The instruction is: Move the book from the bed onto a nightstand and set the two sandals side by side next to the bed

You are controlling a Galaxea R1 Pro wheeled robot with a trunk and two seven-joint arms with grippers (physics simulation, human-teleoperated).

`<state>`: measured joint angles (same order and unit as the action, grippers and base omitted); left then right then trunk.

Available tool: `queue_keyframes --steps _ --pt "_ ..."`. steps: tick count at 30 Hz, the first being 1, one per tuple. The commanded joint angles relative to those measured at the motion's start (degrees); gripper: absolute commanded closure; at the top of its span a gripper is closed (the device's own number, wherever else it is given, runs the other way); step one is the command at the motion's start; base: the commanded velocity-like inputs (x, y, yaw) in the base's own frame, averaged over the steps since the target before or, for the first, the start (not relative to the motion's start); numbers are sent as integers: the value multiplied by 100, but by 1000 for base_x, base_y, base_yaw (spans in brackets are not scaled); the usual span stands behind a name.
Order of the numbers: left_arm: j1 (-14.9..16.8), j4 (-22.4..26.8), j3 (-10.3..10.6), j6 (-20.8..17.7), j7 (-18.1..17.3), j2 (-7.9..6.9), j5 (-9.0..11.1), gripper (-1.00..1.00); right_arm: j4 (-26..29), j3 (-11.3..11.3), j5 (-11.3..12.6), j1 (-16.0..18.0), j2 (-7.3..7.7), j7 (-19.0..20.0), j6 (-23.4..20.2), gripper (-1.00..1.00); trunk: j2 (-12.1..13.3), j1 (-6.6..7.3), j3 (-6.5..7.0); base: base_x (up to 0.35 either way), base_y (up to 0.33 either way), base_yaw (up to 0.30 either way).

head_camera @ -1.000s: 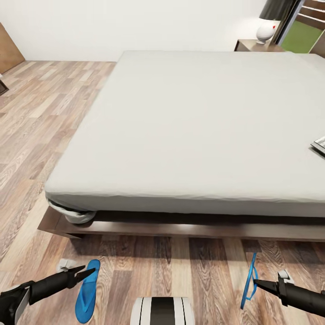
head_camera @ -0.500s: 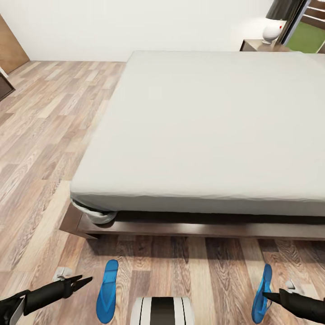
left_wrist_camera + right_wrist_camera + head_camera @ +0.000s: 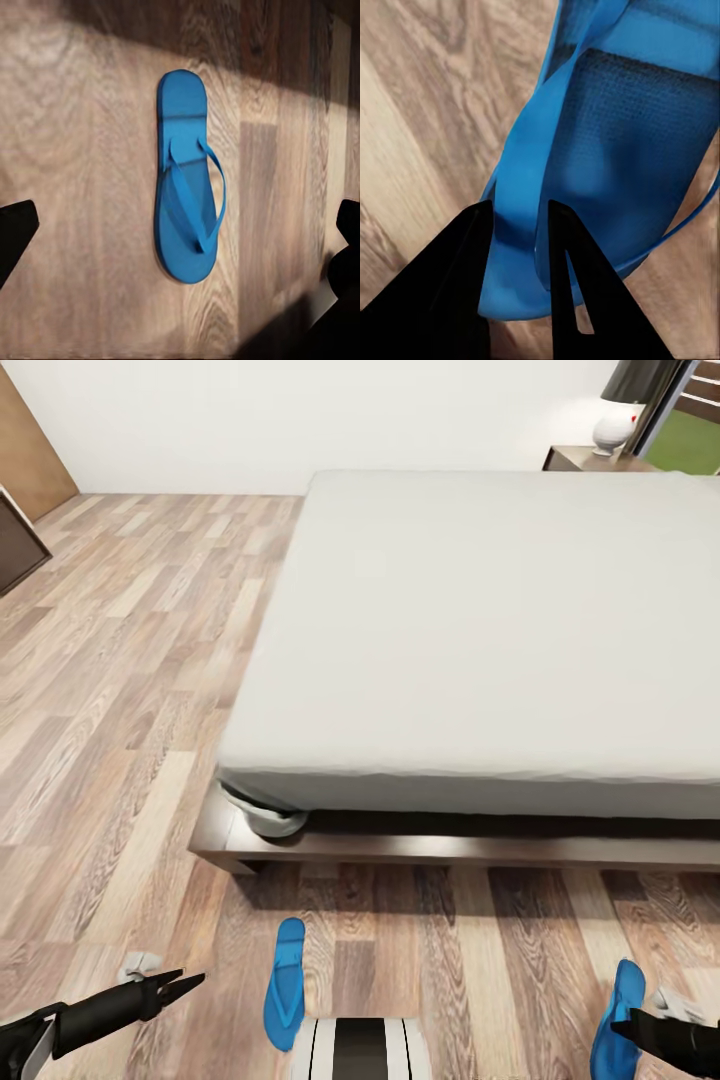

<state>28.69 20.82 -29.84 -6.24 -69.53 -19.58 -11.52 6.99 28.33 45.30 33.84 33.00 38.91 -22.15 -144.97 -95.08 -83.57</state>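
One blue sandal [image 3: 285, 983] lies flat on the wood floor just in front of the bed [image 3: 480, 620], near its foot corner. My left gripper [image 3: 190, 982] hovers open to its left, apart from it; in the left wrist view the sandal [image 3: 187, 187] sits between the spread fingers [image 3: 15, 229]. The second sandal [image 3: 615, 1020] hangs low over the floor at the lower right, with my right gripper [image 3: 628, 1028] shut on its strap [image 3: 600, 150]. A nightstand [image 3: 585, 457] stands at the bed's far right corner. The book is out of view.
A white lamp [image 3: 612, 428] stands on the nightstand. A dark cabinet [image 3: 15, 540] and a wooden panel [image 3: 35, 450] sit at the far left wall. Open plank floor stretches left of the bed. My base [image 3: 360, 1048] shows at the bottom edge.
The camera has swung left, so the bed and the floor sandal sit further right in view and the book has left the frame. The held sandal has tipped from on edge to flatter.
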Motion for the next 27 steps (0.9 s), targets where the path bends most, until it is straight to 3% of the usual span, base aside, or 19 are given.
queue_keyframes --steps 1,5,7,12,14,15,17,18,22,27 --pt "5 1 -48 -61 -34 5 -43 -100 25 23 61 2 5 -74 -53 100 -2 3 -3 -148 274 0" --pt "5 2 -48 -61 -34 4 -43 -100 437 23 45 4 5 -216 -56 100 -2 3 -3 -138 274 0" --pt "5 2 -48 -61 -34 3 -43 -100 697 23 35 7 5 -620 -60 100 -2 3 -3 -124 274 0" --pt "5 1 -48 -61 -29 6 -43 -100 1573 23 11 8 5 -2605 -127 100 -2 3 -3 -99 274 0" --pt "5 1 -48 -61 -30 7 -43 -100 1753 28 -49 9 3 -2921 -136 100 -2 3 -3 -51 270 0" --pt "5 1 -48 -61 -30 7 -43 -100 1788 30 -149 9 1 -3004 -135 100 -2 3 -3 -22 213 0" --pt "5 1 -48 -61 -29 7 -43 -100 1827 31 -640 9 -66 -3276 -139 100 -2 3 -3 -9 90 0" --pt "5 1 -48 -61 -31 7 -43 -100 1838 32 -1031 9 -140 -3470 -136 100 -2 3 -3 -4 36 0" --pt "5 1 -48 -61 -33 7 -38 -100 1854 57 -2026 9 -426 -3770 -73 100 -2 3 -3 -1 12 0" --pt "5 1 -48 -61 -34 14 -39 -100 1860 83 -2215 9 -475 -3723 313 100 -2 3 -3 0 1 0"
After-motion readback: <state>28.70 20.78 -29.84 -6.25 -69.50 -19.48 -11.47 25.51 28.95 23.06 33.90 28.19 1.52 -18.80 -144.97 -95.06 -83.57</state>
